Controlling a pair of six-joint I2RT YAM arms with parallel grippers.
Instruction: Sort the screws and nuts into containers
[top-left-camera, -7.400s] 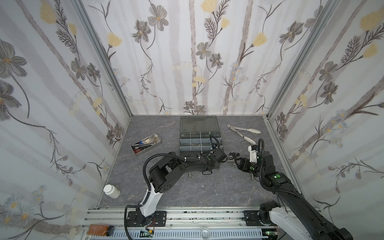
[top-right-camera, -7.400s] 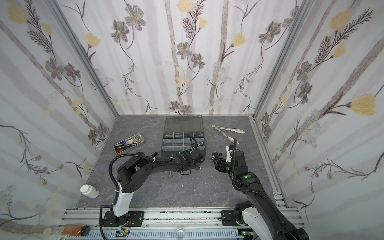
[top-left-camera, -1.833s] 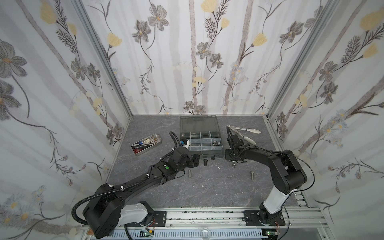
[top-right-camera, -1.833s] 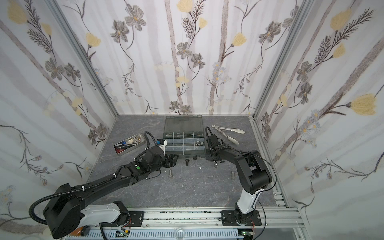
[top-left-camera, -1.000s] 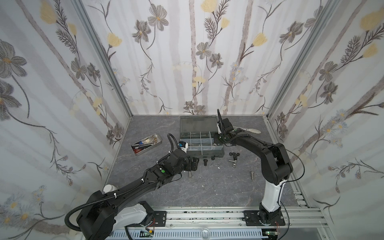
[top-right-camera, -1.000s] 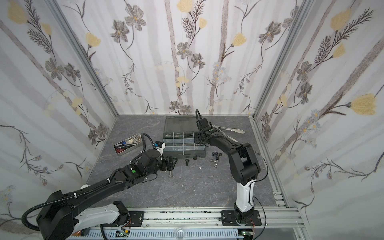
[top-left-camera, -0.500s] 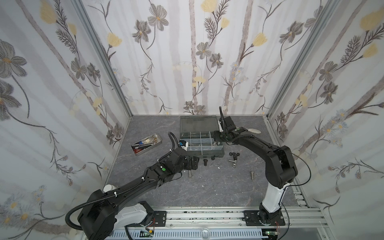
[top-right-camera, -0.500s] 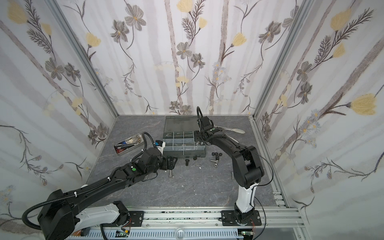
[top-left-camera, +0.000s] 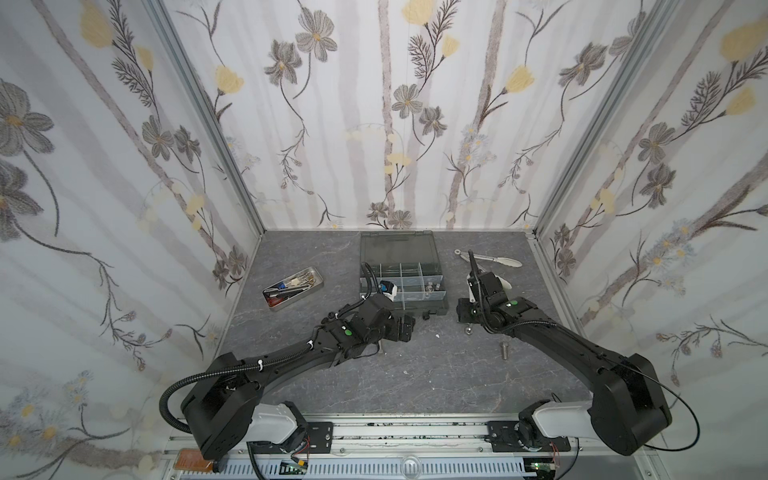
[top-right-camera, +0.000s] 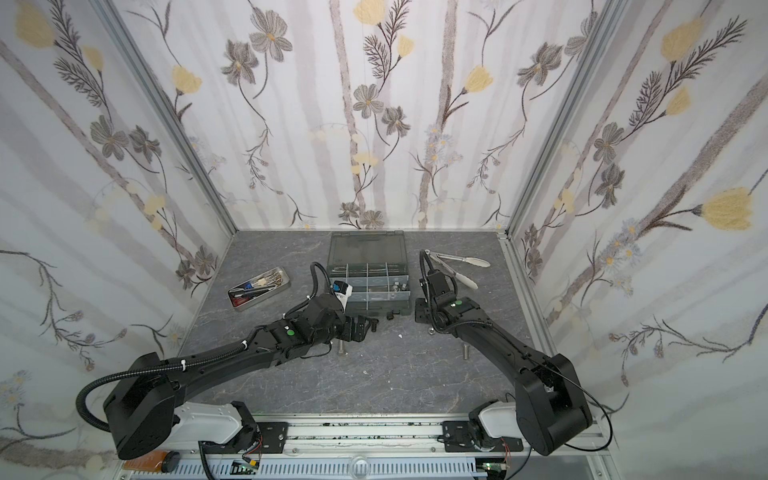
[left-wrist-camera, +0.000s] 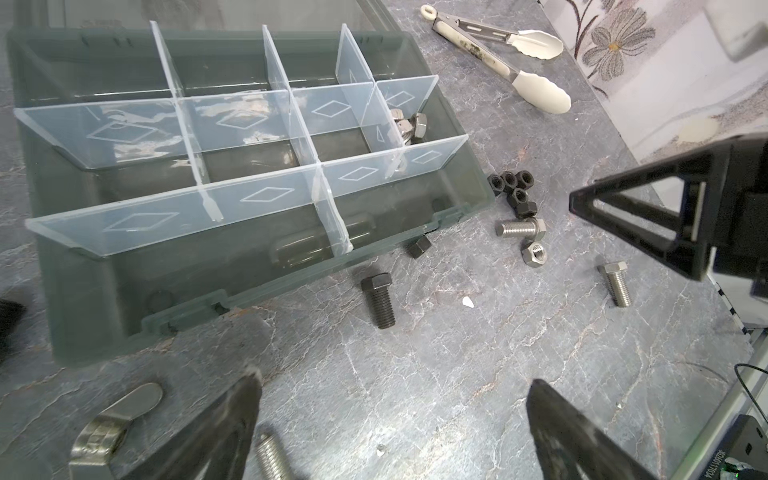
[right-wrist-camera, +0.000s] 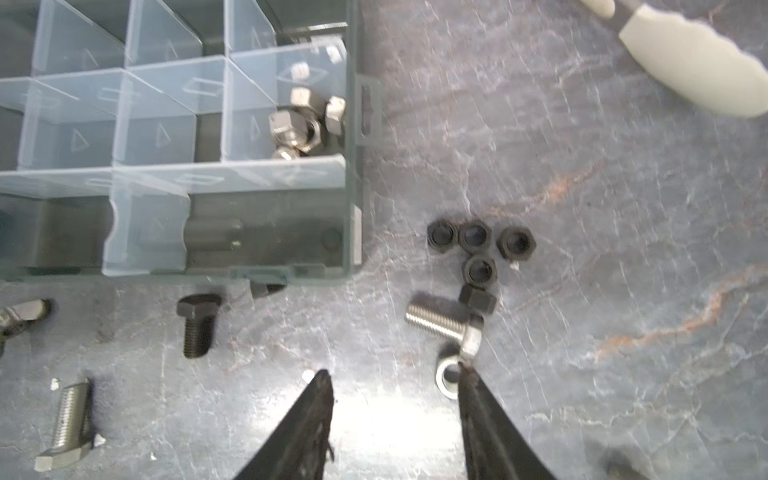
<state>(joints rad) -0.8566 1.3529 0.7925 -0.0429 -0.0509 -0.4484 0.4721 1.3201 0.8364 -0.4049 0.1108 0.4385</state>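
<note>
Shiny rectangular metal tray of tools (top-left-camera: 300, 296): far left, off task. Left gripper (left-wrist-camera: 392, 378): fingers spread wide, empty, low over the tabletop (left-wrist-camera: 457, 415), likely readying for the black hex-head screw (left-wrist-camera: 378, 301) lying before the dark grey-green plastic organizer box (left-wrist-camera: 104, 299). Box: lid open to receive drops; shiny silver hex pieces (right-wrist-camera: 299, 124) in one end compartment. Black hexagonal nuts (right-wrist-camera: 478, 249): loose cluster beside box. Right gripper (right-wrist-camera: 392, 372): fingers apart, empty, one tip beside a shiny silver nut (right-wrist-camera: 446, 378), apparently lining up a pick.

Grey marbled worktop (top-left-camera: 415, 374) carries a dark organizer box (top-left-camera: 419, 304) at the back; metal tray (top-left-camera: 291, 300) left of it; tongs (top-left-camera: 494, 261) right; black nuts (right-wrist-camera: 473, 237), silver screws (right-wrist-camera: 440, 326) and a black screw (right-wrist-camera: 197, 324) loose in front.
</note>
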